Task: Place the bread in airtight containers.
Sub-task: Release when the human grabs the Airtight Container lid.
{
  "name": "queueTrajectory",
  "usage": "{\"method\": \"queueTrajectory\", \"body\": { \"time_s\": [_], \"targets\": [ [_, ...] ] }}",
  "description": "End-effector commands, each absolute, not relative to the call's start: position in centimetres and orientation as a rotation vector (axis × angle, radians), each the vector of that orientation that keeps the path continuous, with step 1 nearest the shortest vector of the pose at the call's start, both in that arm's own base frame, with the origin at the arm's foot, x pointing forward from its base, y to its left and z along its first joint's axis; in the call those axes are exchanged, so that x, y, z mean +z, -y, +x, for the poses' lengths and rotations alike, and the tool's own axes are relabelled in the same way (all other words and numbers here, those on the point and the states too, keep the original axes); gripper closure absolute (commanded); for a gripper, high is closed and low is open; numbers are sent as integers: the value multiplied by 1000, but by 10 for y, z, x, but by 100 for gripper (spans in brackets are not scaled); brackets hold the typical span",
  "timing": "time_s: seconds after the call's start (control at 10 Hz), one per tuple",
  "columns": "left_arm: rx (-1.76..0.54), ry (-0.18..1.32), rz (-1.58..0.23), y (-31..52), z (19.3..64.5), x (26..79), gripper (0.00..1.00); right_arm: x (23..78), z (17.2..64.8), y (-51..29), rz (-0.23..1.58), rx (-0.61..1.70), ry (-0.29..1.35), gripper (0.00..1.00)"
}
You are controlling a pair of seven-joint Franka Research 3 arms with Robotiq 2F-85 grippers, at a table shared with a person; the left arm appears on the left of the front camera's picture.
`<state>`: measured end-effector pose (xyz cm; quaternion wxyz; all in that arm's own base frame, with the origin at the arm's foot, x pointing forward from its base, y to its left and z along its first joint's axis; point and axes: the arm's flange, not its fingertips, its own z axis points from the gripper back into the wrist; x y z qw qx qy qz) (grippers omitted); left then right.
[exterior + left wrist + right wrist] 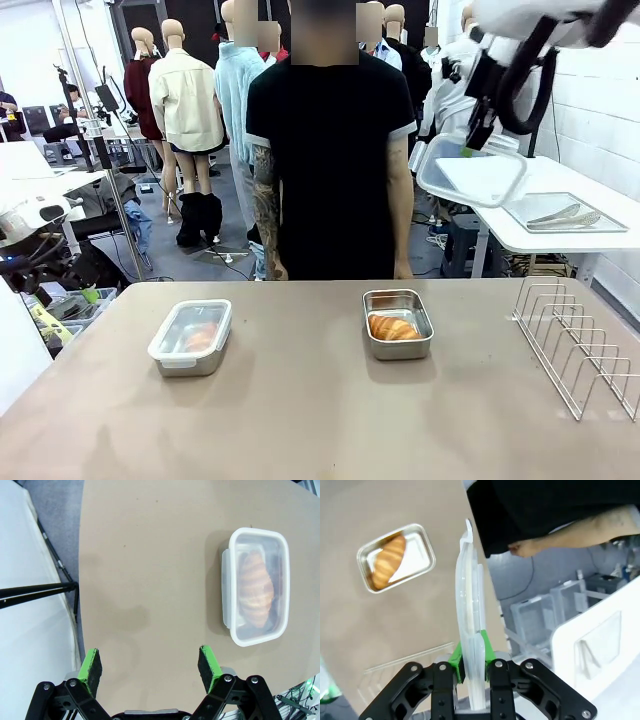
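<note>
Two steel tins stand on the tan table. The left tin (190,338) has its clear lid on, and a croissant (256,589) shows through that lid (257,545). My left gripper (150,664) hovers open above bare table beside this tin, holding nothing. The right tin (398,325) is uncovered, with a golden croissant (394,327) lying in it. High at the right, my right gripper (470,143) is shut on a clear plastic lid (472,175), well above the table. In the right wrist view that lid (469,605) stands edge-on between the green pads, with the uncovered tin (396,557) far below.
A person in a black shirt (325,150) stands at the far edge, one hand (522,547) hanging down. A wire rack (578,345) sits on the table's right side. A white side table (560,215) with tongs is behind at the right.
</note>
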<state>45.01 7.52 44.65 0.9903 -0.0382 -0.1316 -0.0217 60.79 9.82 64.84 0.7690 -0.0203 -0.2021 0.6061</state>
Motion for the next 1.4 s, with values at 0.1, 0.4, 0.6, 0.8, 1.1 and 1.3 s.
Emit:
{"method": "queueTrajectory", "body": {
  "time_s": [0.1,0.4,0.6,0.8,1.1,1.3],
  "targets": [
    [-29,266,-65,-76,448,447,0,651,674,-110,-51,1395,342,100],
    [-29,266,-65,-76,448,447,0,645,677,-113,7,1464,299,100],
    [-29,266,-65,-76,448,447,0,624,667,-112,-22,1412,330,100],
    [-29,266,-65,-76,448,447,0,624,667,-112,-22,1412,330,100],
    [-29,266,-65,-76,448,447,0,624,667,-112,-22,1412,330,100],
    [-29,266,-65,-76,448,447,0,625,669,-112,-18,1428,323,100]
  ]
}}
